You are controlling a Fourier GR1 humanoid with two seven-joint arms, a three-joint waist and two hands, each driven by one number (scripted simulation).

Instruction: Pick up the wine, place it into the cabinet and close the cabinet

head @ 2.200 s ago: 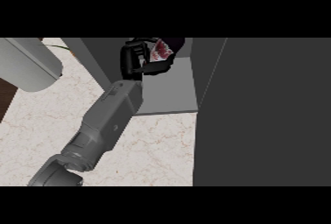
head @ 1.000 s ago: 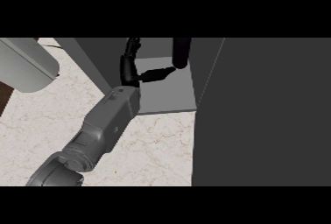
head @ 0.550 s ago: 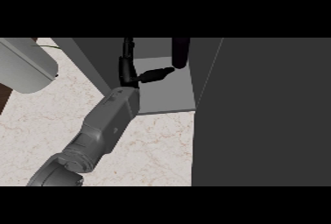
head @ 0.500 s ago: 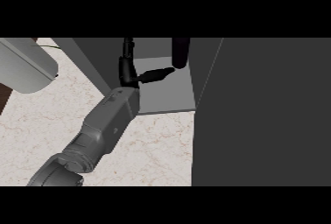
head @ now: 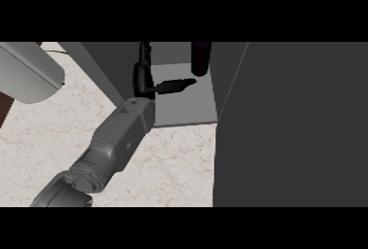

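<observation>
The wine bottle (head: pixel 200 58) shows as a dark upright shape at the back of the open cabinet, standing on the grey shelf (head: pixel 188 111). My left hand (head: pixel 146 80) is inside the cabinet, just left of the bottle. Its fingers point straight up and its thumb (head: pixel 176 86) sticks out to the right, below the bottle. The hand is open and holds nothing. A small gap separates the thumb from the bottle. The bottle's top is cut off by the view's upper edge. My right hand does not show.
The cabinet's dark open door (head: pixel 302 126) fills the right side of the view. The cabinet's left wall (head: pixel 101 68) runs beside my forearm. A pale grey rounded object (head: pixel 28 73) sits at the upper left. The marble counter (head: pixel 169 168) spreads below.
My left hand has let go of the wine bottle and straightened its fingers. The bottle now stands on its own in the cabinet. Over the last second the hand has barely moved.
</observation>
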